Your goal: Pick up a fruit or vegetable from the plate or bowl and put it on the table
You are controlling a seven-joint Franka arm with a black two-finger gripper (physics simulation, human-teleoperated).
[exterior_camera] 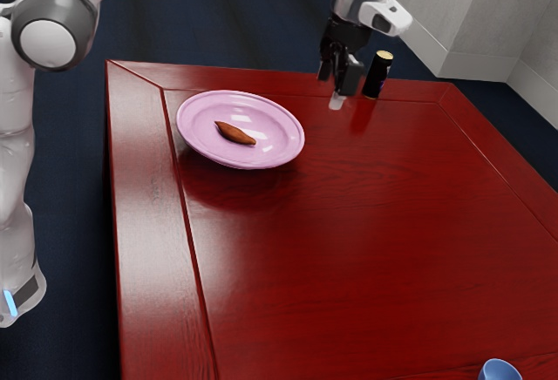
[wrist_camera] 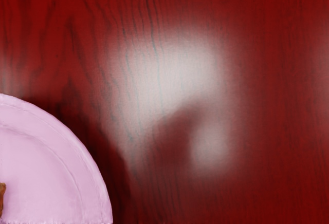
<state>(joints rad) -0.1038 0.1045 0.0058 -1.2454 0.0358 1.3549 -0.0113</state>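
Blue vessel [exterior_camera: 500, 370], red table [exterior_camera: 366, 249], grey wall [exterior_camera: 466, 14]

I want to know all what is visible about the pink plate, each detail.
The pink plate is round, with a wide, raised rim around a shallow middle. It looks smooth and glossy, perhaps ceramic or plastic, and catches bright reflections. No crack is visible. It sits face up on the red table, near the corner at the exterior view's upper left. A brown, pointed vegetable lies in it, around the middle.
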